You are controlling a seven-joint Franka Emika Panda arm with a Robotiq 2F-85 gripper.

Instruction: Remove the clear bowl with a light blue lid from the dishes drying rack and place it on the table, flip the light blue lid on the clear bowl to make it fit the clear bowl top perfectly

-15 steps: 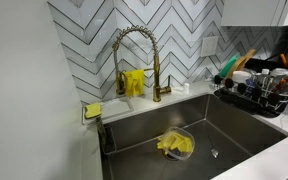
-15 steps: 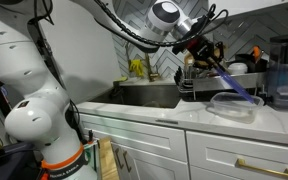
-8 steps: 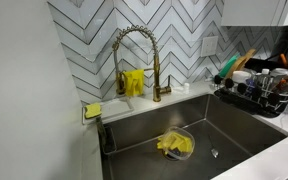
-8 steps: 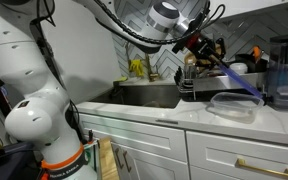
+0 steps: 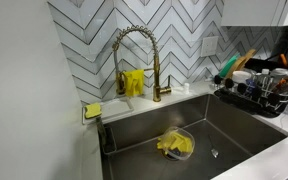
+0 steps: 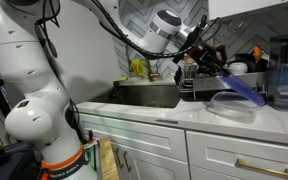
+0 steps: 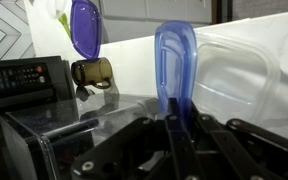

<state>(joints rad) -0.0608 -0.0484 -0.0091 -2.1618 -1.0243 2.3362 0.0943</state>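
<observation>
My gripper (image 7: 177, 118) is shut on the lower edge of the light blue lid (image 7: 174, 60), which stands upright between the fingers. In an exterior view the gripper (image 6: 216, 62) holds the lid (image 6: 242, 88) slanting down towards the clear bowl (image 6: 231, 106), which sits open on the white counter (image 6: 164, 115). The wrist view shows the bowl (image 7: 239, 75) just behind the lid. The black dishes drying rack (image 5: 259, 95), full of utensils, stands beside the sink; the rack (image 6: 194, 82) lies behind the gripper.
The steel sink (image 5: 234, 125) holds a clear container with a yellow cloth (image 5: 175, 144). A brass faucet (image 5: 134, 55) rises behind it, and a yellow sponge (image 5: 92, 110) lies at its corner. A black appliance (image 7: 19, 75) and a clear bin (image 6: 287, 85) stand by the bowl.
The gripper has shifted slightly towards the bowl with the lid still in it, and the lid's free end hangs a little lower over the bowl. The sink side is unchanged.
</observation>
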